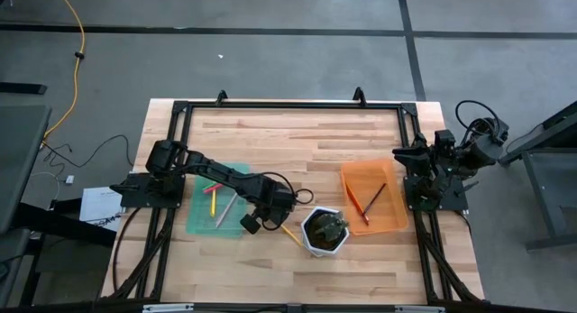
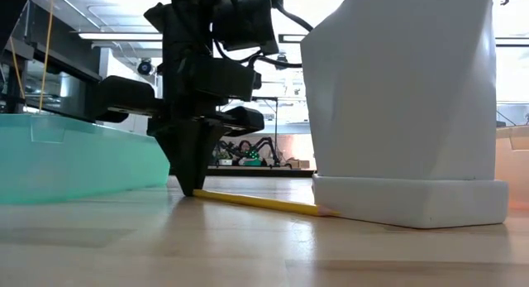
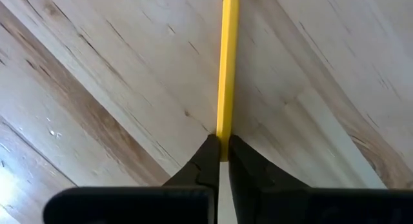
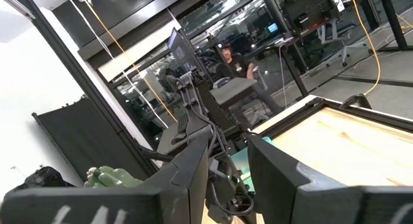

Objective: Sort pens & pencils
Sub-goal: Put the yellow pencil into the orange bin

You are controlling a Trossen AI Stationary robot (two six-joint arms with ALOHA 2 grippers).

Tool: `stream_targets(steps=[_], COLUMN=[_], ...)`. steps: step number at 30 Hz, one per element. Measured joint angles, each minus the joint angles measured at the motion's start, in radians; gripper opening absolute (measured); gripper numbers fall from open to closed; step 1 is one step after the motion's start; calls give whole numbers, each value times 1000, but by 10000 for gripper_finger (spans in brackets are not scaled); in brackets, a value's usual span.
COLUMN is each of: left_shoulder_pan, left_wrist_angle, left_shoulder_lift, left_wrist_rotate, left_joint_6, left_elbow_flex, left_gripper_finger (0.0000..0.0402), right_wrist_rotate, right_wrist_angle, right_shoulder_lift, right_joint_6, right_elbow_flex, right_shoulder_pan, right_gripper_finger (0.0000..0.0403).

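A thin yellow pencil (image 1: 290, 234) lies on the wooden table between the green tray (image 1: 200, 225) and the white pot (image 1: 325, 232). Its tip reaches the pot's base (image 2: 409, 206). My left gripper (image 1: 279, 225) stands over the pencil's far end, pointing down, shut on it. The green tray holds pink, yellow and grey pens (image 1: 219, 202). In the orange tray (image 1: 394, 188) lie a red-brown and an orange pencil (image 1: 370, 200). My right gripper (image 4: 227, 169) waits open at the table's right edge, touching nothing. My left gripper (image 3: 222, 150) pinches the yellow pencil at its end (image 3: 223, 139) away from the pot, between the two fingertips (image 3: 208, 153). The fingers come from above, pointing down, with their tips (image 2: 192, 186) at the table top. The pencil (image 2: 256, 202) still lies along the table.
The white pot, with a green object (image 1: 327, 226) inside, stands close to the right of the pencil. The green tray's wall (image 2: 74, 159) is just to its left. A black frame (image 1: 288, 105) borders the table. Bare wood lies toward the far edge.
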Motion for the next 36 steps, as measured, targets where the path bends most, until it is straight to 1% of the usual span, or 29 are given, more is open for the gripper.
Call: stream_targets(steps=[5,12,15,18,24,26,36], left_shoulder_pan=[0,12,35,64,106,115,196], left_wrist_angle=[-48,-78,-88,-126,-242,-271,-320], left_shoulder_lift=[-1,-2,-3,-3,-4,-4,-5], left_wrist_rotate=[-7,-60,-69,-103,-163,-168,-203], left_joint_6=[0,10,13,12,101,124,135], left_elbow_flex=[11,70,95,124,180,194,263], left_gripper_finger=[15,13,9,9,1,1,1], right_wrist_rotate=[0,0,0,-1,-1,-1,-2], right_wrist_angle=[0,0,0,0,0,0,-7], right_shoulder_lift=[0,0,0,0,0,0,0], right_joint_6=[0,0,0,0,0,0,-8], right_elbow_flex=[0,0,0,0,0,0,0], right_shoulder_pan=[0,0,0,0,0,0,0], right_gripper_finger=[103,103,103,103,103,103,103])
